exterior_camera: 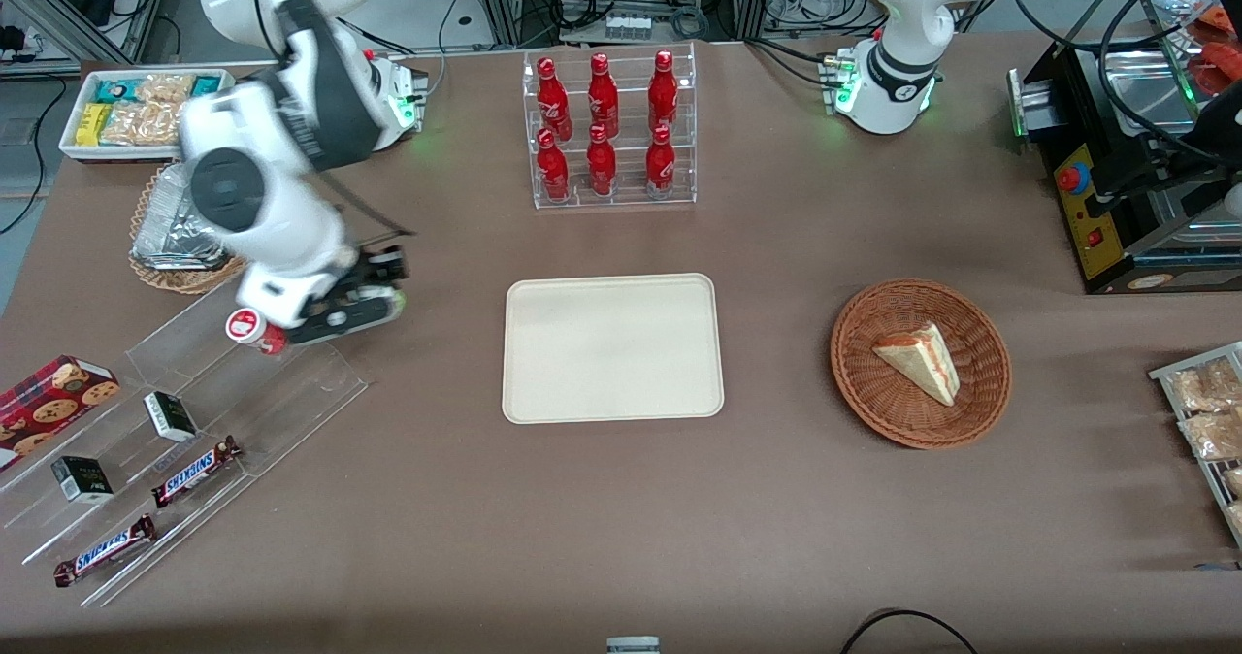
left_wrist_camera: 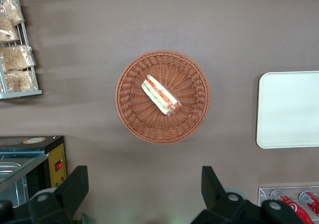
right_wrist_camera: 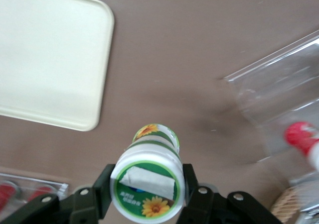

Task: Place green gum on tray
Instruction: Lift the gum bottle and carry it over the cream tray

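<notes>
The tool (right_wrist_camera: 147,196) pinches the green gum (right_wrist_camera: 148,176) between its fingers (right_wrist_camera: 102,191), carrying it clear of the brown desk (exterior_camera: 776,499) above the clear stepped rack (exterior_camera: 184,431), near the red gum (exterior_camera: 247,329) standing on that rack. The tray (exterior_camera: 612,348) lies flat on the desk toward the parked arm's end, apart from the tool, with only bare desk between them. Nearer the parked arm sits a basket (exterior_camera: 920,363) with a sandwich (exterior_camera: 920,360).

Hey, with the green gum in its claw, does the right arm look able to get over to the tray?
Probably yes. The claw is shut on the green gum, near the clear display stand, and only bare table lies between it and the tray.
</notes>
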